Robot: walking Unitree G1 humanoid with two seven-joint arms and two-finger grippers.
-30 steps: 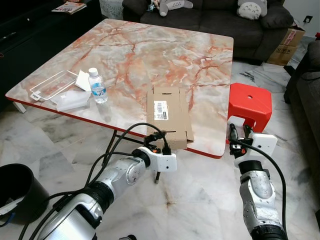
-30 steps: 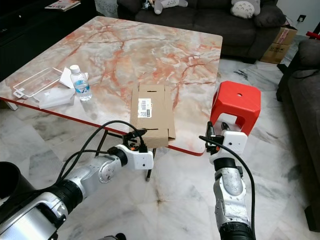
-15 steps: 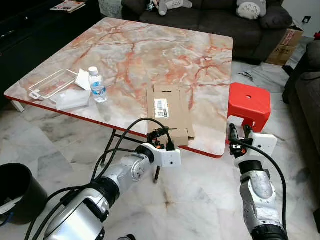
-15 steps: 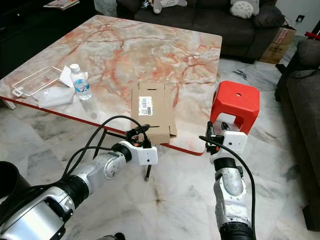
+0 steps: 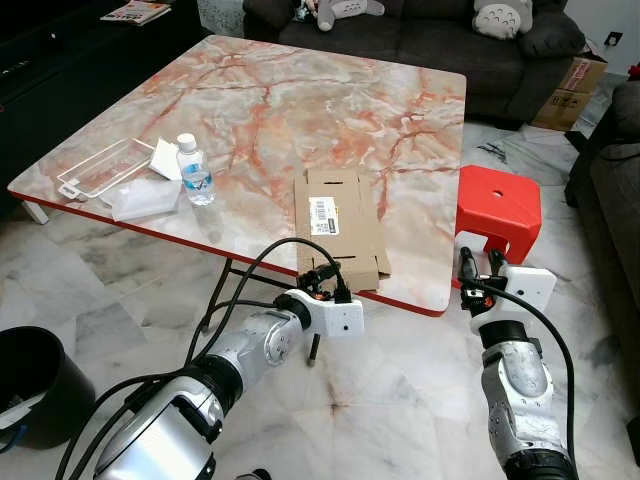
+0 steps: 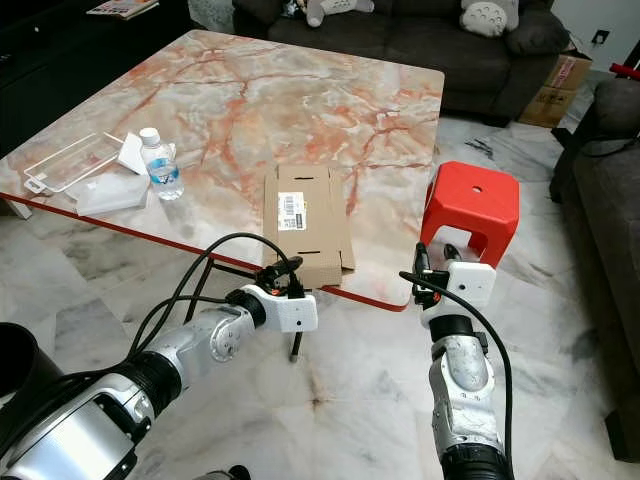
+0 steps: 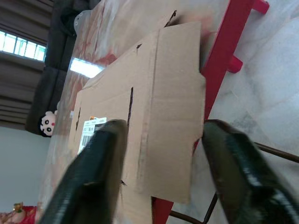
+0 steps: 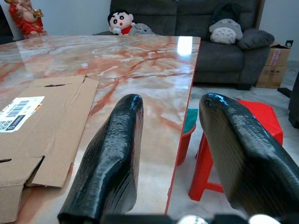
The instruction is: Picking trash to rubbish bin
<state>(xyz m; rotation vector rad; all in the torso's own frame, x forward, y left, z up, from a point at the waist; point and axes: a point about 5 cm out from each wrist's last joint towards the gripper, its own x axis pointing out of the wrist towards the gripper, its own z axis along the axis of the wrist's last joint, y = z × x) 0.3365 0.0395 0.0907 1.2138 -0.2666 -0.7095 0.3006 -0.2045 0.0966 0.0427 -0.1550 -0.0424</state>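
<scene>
Leftmost, a black round rubbish bin (image 5: 28, 385) stands on the marble floor, cut off by the frame edge, so its contents cannot be made out. On the near left corner of the square pink-veined marble table (image 5: 300, 110) lie a clear plastic tray (image 5: 105, 167), crumpled white wrapping (image 5: 142, 198) and a small clear water bottle with a blue label (image 5: 194, 171), grouped close together. Further right, a flattened brown cardboard box with a white barcode label (image 5: 338, 228) lies flat, its near flap projecting past the table's red rim; that overhang probably offers the easiest edge to pinch. The left tool (image 5: 325, 283) is held at this flap at about table-top height, its two black fingers (image 7: 93, 172) apart on either side of the cardboard's near edge in the left wrist view, touching nothing; the approach appears set for a grasp of the box. Whether the fingers reach far enough over the flap cannot be judged. The right tool (image 6: 430, 265) waits beside the table's near right corner, fingers (image 8: 110, 154) spread and empty, just before a red plastic stool (image 5: 499, 208), whose lower legs the arm partly hides.
</scene>
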